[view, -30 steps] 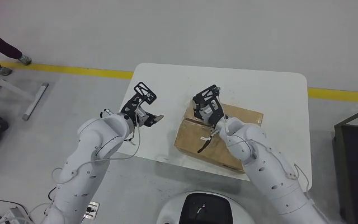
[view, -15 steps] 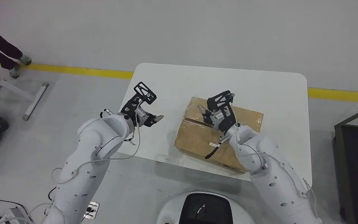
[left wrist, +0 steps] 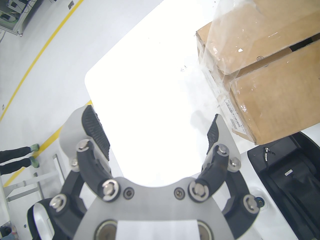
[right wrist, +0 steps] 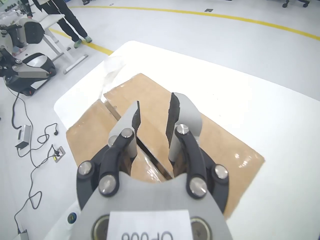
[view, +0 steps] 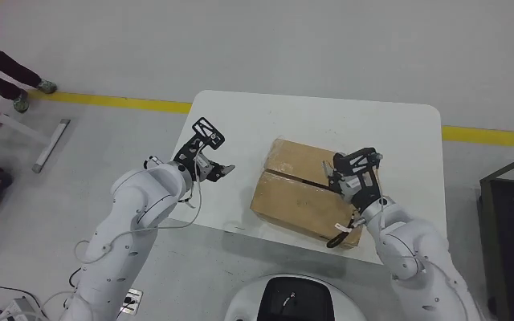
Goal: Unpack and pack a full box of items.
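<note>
Grey floor with a yellow line beyond a white desk. On the desk, near the robot-side edge: closed cardboard box with a slightly parted centre seam and loose clear film standing up from its left end. Left gripper released, spread wide, empty, above bare desk just left of the box. Right gripper over the box's right part, above the seam, parted narrowly, grasping nothing.

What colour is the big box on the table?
Plain brown, the cardboard box. The left wrist view shows it best.
</note>
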Motion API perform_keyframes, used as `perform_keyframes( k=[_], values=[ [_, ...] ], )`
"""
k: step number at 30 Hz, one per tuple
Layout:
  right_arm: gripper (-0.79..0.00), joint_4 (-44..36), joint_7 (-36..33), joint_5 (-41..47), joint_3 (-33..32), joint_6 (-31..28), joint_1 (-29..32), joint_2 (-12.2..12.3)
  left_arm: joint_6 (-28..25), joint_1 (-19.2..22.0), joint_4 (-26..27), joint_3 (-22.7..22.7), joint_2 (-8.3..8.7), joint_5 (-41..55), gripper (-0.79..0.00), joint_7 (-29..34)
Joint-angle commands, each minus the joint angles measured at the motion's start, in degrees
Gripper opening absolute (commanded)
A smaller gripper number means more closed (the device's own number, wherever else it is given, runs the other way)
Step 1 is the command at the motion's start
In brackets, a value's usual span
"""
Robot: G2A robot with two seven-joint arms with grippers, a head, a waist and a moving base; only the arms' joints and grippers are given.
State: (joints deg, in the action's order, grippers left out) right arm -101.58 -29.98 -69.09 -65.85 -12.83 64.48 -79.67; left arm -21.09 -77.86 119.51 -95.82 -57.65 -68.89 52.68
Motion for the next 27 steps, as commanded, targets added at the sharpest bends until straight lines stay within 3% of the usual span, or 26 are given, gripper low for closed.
perform_keyframes(
  k=[1,9,21,23,27],
  values=[
    [-0.785,0.1,0.5,-1.0,-0.9,-1.0,0.9,0.3,0.0,-0.5,0.4,0.5,-0.05,0.0,0.000,-1.4],
    [-0.785,-0.5,3.2,-0.7,-4.0,-2.2,4.1,1.1,1.3,2.0,0.8,7.2,-0.37,-4.4,0.000,-4.9],
    [-0.785,-1.3,4.4,-0.3,-4.2,-2.9,5.2,1.5,8.2,12.6,-12.9,19.9,-1.86,-20.7,-0.003,-14.9],
    [-0.785,-1.3,4.4,-0.2,-4.3,-3.1,5.2,1.6,8.8,13.9,-14.6,21.0,-2.12,-21.9,-0.120,-15.5],
    [-0.785,-0.9,4.2,-0.1,-4.3,-3.5,4.9,1.7,9.1,15.7,-16.6,22.2,-2.52,-22.5,-0.132,-15.7]
  ],
)
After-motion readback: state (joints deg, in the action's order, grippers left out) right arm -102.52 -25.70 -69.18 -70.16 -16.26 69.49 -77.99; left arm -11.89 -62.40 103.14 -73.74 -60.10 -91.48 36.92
